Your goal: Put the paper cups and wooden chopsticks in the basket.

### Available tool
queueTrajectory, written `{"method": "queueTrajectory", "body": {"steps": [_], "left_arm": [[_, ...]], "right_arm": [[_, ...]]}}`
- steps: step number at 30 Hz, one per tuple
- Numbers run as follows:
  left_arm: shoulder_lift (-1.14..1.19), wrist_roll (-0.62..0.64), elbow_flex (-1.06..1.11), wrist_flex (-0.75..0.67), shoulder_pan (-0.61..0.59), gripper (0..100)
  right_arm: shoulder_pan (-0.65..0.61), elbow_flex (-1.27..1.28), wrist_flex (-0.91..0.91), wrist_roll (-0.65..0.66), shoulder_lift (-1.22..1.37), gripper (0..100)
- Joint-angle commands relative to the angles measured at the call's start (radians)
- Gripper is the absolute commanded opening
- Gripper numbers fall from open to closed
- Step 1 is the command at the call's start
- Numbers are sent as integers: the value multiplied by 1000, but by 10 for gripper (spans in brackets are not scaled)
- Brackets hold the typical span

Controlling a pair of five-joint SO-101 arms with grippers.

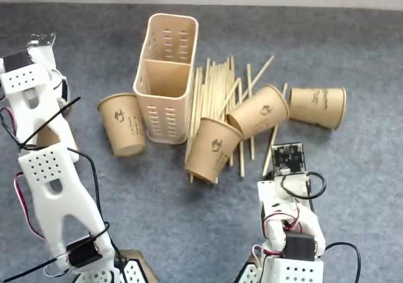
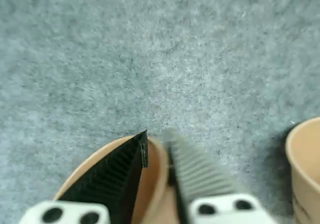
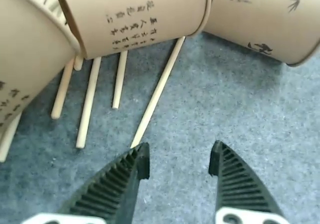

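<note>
Well left of the basket (image 1: 167, 113), the left gripper (image 2: 156, 136) is clamped on the rim of a paper cup (image 2: 153, 176), one finger inside it, low over the grey bench (image 2: 160, 59). Right of the basket, the right gripper (image 3: 179, 159) hangs with jaws apart, just short of the chopsticks (image 3: 157, 92) and the lying cups (image 1: 258, 111). The step in hand looks like the cup's pick-up. Next it needs carrying over the basket's opening and releasing.

Paper cups (image 1: 214, 149) lie across part of the chopsticks (image 1: 217, 81); the far ends, right of the basket (image 1: 165, 116), lie bare.
</note>
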Motion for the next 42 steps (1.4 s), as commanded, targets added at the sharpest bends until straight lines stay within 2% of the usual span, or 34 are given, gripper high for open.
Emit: {"method": "queueTrajectory", "body": {"steps": [1,11,14,16,21,26,28,33,36,38,42], "left_arm": [[-61,-81,-2,8,5,5],[-384,-87,2,9,10,4],[-496,-94,-5,6,50,4],[-562,-144,-7,-3,114,4],[-702,-189,-7,-253,295,4],[-777,-189,1,-661,455,4],[-774,-189,1,-766,513,4],[-753,-193,24,-848,661,4],[-667,-308,99,-910,731,4],[-601,-354,139,-925,753,4],[-529,-353,143,-919,753,4]], "right_arm": [[-8,114,-47,-6,-10,209],[-8,116,-51,-6,-10,209],[-8,116,-51,-6,-10,209],[-8,116,-51,-6,-10,209],[-8,116,-51,-6,-10,209],[-8,116,-51,-5,-10,209],[-8,116,-51,-5,-10,209],[-8,116,-51,-5,-10,209],[-8,116,-51,-5,-10,209],[-8,116,-51,-5,-10,209],[-8,116,-51,-5,-10,209]]}}
